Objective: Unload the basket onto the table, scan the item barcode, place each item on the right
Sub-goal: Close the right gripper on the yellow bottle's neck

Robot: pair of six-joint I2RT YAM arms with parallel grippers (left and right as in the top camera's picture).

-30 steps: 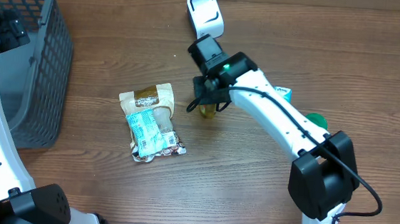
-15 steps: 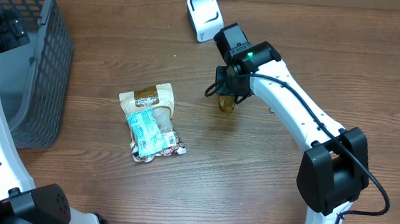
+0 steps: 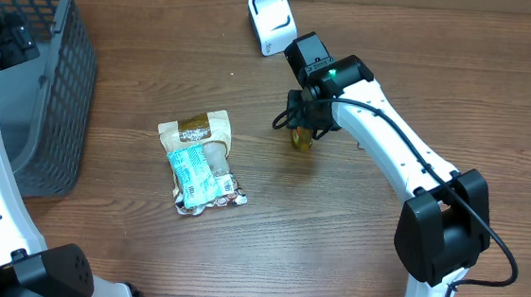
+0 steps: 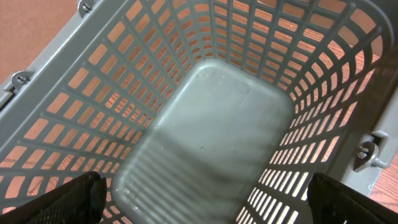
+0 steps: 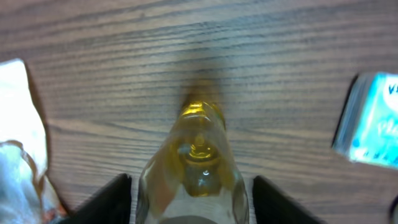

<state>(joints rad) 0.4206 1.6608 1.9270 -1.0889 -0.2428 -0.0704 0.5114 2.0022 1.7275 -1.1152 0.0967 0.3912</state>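
Observation:
A small clear bottle of yellow liquid (image 3: 301,138) stands on the wooden table, right of centre. My right gripper (image 3: 304,123) hovers directly over it. In the right wrist view the bottle (image 5: 196,143) sits between the two dark fingers (image 5: 112,202), with a thin gap on each side, so the right gripper (image 5: 191,183) is open around it. The white barcode scanner (image 3: 274,18) stands at the back of the table. My left gripper (image 4: 205,202) is wide open above the grey basket's floor (image 4: 211,124), holding nothing.
A snack packet (image 3: 200,162) lies left of the bottle. The grey mesh basket (image 3: 58,75) fills the far left. A teal packet (image 5: 373,121) lies to the right of the bottle.
The right arm carried the bottle rightward, away from the snack packet. Since then its fingers have spread apart from the bottle. The left arm has not moved.

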